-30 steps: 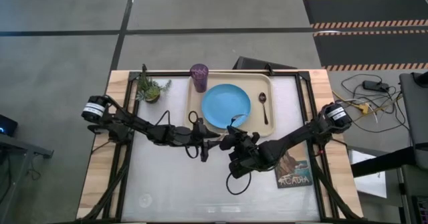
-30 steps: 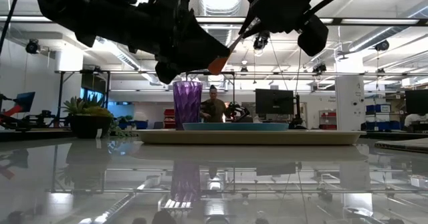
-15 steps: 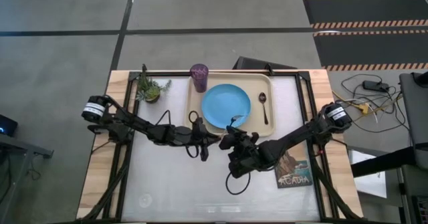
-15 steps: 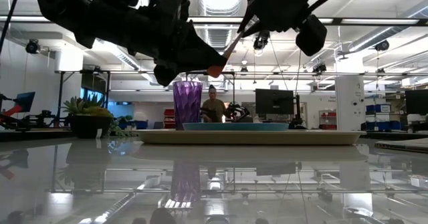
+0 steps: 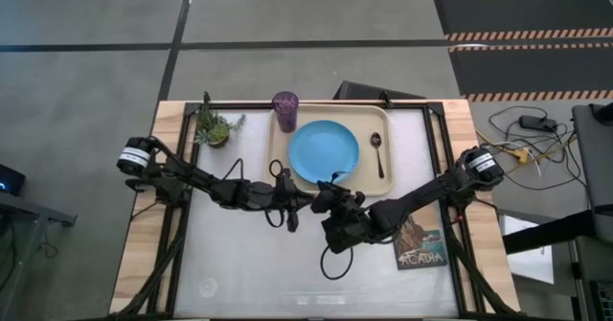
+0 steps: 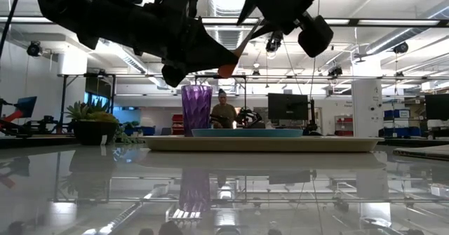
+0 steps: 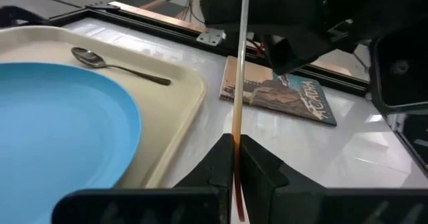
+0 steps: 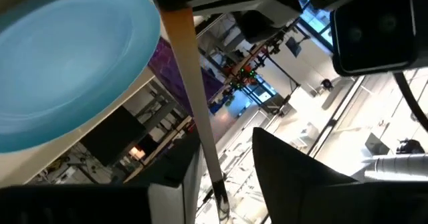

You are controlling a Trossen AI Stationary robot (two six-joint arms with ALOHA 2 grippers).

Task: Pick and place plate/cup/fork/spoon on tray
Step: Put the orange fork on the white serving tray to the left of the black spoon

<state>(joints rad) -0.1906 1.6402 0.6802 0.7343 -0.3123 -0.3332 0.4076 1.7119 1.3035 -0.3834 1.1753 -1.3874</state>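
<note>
The fork (image 7: 238, 103) hangs in the air between both grippers, above the table just in front of the tray (image 5: 364, 120). My left gripper (image 7: 235, 167) is shut on its orange handle (image 6: 226, 69). My right gripper (image 8: 224, 177) is open, its fingers apart on either side of the fork's shaft (image 8: 197, 110). On the tray lie the light-blue plate (image 5: 324, 151), the dark spoon (image 5: 377, 151) to its right and the purple cup (image 5: 285, 109) at the far left corner. Both grippers meet near the table's middle (image 5: 321, 201).
A small green potted plant (image 5: 215, 127) stands at the far left of the table. The ACADIA book (image 5: 420, 244) lies flat at the right, under the right arm. A person sits far off in the room behind the tray (image 6: 224, 112).
My right gripper has shifted slightly left, closer to the left gripper and along the fork. The left gripper and the things on the tray have not moved.
</note>
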